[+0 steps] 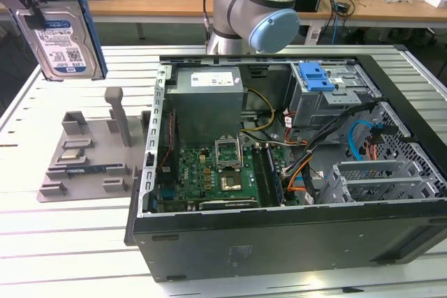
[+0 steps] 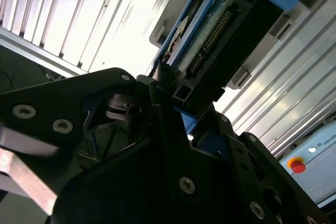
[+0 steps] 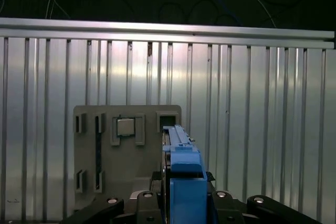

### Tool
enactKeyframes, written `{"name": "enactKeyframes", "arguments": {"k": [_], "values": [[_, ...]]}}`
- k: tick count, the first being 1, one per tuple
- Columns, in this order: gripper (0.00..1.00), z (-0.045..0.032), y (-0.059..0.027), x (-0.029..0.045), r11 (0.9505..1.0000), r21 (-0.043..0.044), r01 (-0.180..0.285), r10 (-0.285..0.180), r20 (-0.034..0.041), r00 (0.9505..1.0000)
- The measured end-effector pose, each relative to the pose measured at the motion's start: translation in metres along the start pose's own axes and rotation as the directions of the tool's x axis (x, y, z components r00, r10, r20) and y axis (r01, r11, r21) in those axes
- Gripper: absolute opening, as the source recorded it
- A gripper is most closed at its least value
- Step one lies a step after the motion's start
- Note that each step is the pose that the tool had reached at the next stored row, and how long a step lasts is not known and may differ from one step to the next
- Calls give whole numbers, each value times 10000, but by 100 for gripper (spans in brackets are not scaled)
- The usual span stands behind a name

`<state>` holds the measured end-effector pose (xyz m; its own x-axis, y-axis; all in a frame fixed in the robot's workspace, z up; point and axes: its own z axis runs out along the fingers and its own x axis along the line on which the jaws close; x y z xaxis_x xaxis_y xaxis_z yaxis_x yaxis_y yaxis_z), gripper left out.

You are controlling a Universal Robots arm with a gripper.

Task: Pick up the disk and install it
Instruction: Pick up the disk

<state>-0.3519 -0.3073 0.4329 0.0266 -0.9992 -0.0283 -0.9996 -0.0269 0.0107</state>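
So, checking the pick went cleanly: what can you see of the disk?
The disk is a flat silver-grey hard drive with a white-and-blue label and blue plastic side rails. It hangs in the air, nearly upright, label facing the exterior view, above the grey fixture plate at that view's left, outside the computer case. The end effector grips its upper end; the second wrist view shows its connector edge.
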Motion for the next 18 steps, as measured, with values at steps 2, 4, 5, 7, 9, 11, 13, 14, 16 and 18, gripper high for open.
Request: {"name": "enactKeyframes", "arguments": {"k": [2, 4, 5, 7, 9, 11, 13, 14, 16, 18], "values": [[37, -70, 1, -4, 10000, 0, 0, 0, 0, 10000], [37, -111, 1, -6, 10000, 0, 0, 0, 0, 10000], [37, -134, 1, -8, 10000, 0, 0, 0, 0, 10000], [37, -192, 2, -11, 10000, 1, 0, 0, 0, 10000], [37, -236, 2, -13, 10000, 1, 0, 0, 0, 10000], [37, -283, 3, -16, 10000, 0, 0, 0, -1, 10000], [37, -327, 4, -18, 10000, 0, 0, 0, 0, 10000], [37, -349, 4, -19, 10000, 0, 0, 0, 1, 10000], [37, -371, 4, -21, 10000, 0, 0, 0, 0, 10000], [37, -396, 4, -22, 10000, 1, 0, 0, 1, 10000]]}}
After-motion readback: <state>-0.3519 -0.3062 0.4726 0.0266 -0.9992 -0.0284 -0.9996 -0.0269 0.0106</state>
